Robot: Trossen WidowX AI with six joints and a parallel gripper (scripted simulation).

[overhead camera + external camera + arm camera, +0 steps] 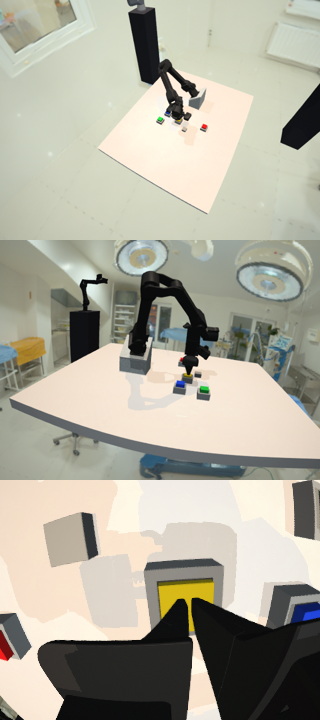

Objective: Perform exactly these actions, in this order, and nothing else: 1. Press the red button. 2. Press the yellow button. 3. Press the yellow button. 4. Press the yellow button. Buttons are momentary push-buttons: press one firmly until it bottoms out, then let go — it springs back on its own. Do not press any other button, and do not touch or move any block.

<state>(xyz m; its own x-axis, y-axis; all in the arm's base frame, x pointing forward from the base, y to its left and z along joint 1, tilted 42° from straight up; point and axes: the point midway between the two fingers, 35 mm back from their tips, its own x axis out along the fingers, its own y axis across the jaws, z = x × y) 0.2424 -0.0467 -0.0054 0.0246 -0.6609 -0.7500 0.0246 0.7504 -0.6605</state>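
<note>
1. The pale pink table (77,400) fills the lower half of the exterior view; its bare expanse leaves the arm free room around the small cluster right of centre.
2. The black arm (165,291) arches from its grey base block (135,361) at centre-left and points straight down, which suits a vertical push.
3. The gripper (188,370) is clenched on nothing, its fingertips drawn into 1 blunt point, apparently to serve as a poking tool. It sits on or just above the yellow button (175,595); contact cannot be told for certain.
4. The yellow button lies at the centre of the wrist view, directly under the tips.
5. The blue button (180,384) and green button (204,389) stand just below it in the exterior view, close enough to demand a precise descent.
6. The red button (204,126) sits apart, right of centre in the top view.
7. A small grey block (197,374) lies just right of the yellow button and must stay untouched.
</note>
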